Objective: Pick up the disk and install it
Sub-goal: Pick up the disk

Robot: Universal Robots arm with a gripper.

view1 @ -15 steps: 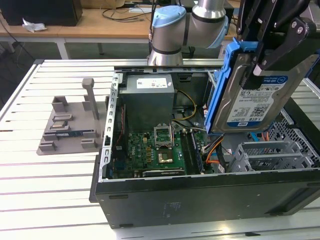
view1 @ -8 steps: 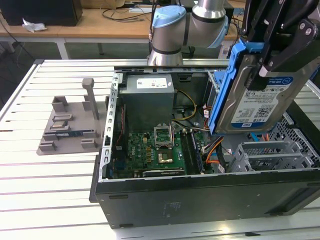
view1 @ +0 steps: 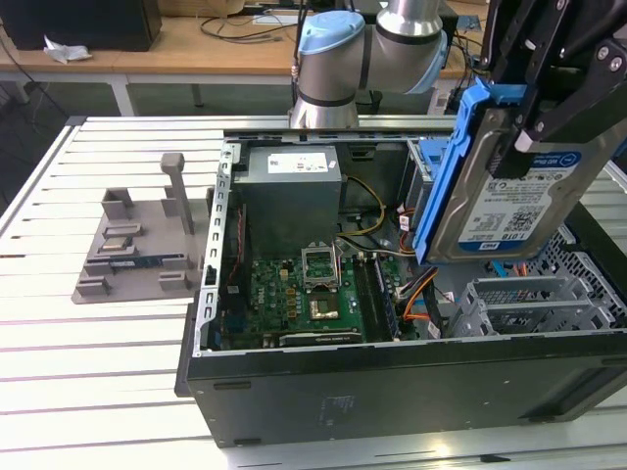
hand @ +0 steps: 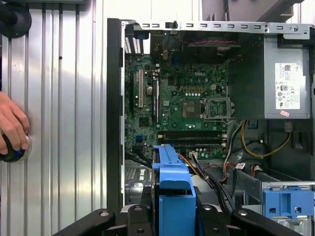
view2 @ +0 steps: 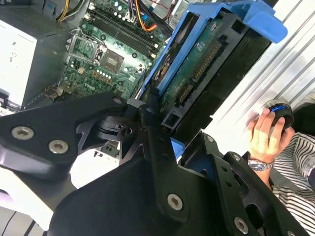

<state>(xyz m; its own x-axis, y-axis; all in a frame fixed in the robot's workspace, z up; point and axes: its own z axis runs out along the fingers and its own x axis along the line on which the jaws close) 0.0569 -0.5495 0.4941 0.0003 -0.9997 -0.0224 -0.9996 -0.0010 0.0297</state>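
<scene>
The tool (view1: 524, 132) is seen clamped on the disk (view1: 490, 211), its black fingers closed across the blue plastic frame, so that the labelled silver face and the circuit-board underside shown in the second wrist view are left uncovered. The disk is carried on edge and tilted, clear of every surface, and it is judged to be held this way so that its frame can be lined up with a slot rather than laid flat. Directly beneath the tool, the grey metal drive cage (view1: 534, 304) is found inside the open computer case (view1: 294, 377); the disk is not yet seated in it, so the picking up is judged done and the installing is not. Orange and black cables (view1: 421, 294) run just beside the cage, which may explain why the disk is kept high above them. Farther from the tool, the green motherboard (view1: 304, 294) is laid on the case floor, and beyond it the grey power-supply box (view1: 289, 191) is mounted against the case wall. Outside the case, a grey plastic fixture (view1: 137, 250) is set on the slatted worktop (view1: 98, 362), well apart from the tool. In the second wrist view a person's hand (view2: 263, 135) is rested on a round black knob (view2: 280, 112) on the worktop, presumably a control kept within reach.
</scene>
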